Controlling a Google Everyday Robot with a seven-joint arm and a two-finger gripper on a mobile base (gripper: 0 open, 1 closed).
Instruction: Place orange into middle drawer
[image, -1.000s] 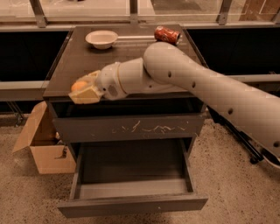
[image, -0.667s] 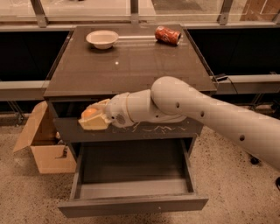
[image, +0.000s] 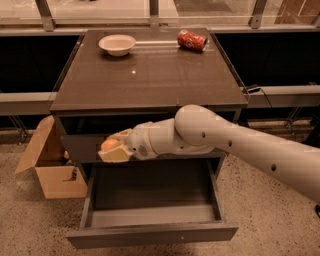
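Note:
My gripper (image: 113, 149) is in front of the cabinet's upper drawer front, at its left side, and is shut on the orange (image: 110, 144), a small round orange fruit showing between the cream fingers. Below it the middle drawer (image: 150, 235) is pulled open, wide and shallow, with a plain dark grey front and a smooth grey inside with nothing in it. The gripper hangs above the drawer's back left part. My white arm reaches in from the right.
A dark cabinet top (image: 150, 75) carries a white bowl (image: 117, 44) at the back left and a red soda can (image: 192, 40) lying at the back right. An open cardboard box (image: 50, 165) stands on the floor left of the cabinet.
My gripper has come down with the orange from the cabinet top's front left edge to in front of the upper drawer front, above the open drawer.

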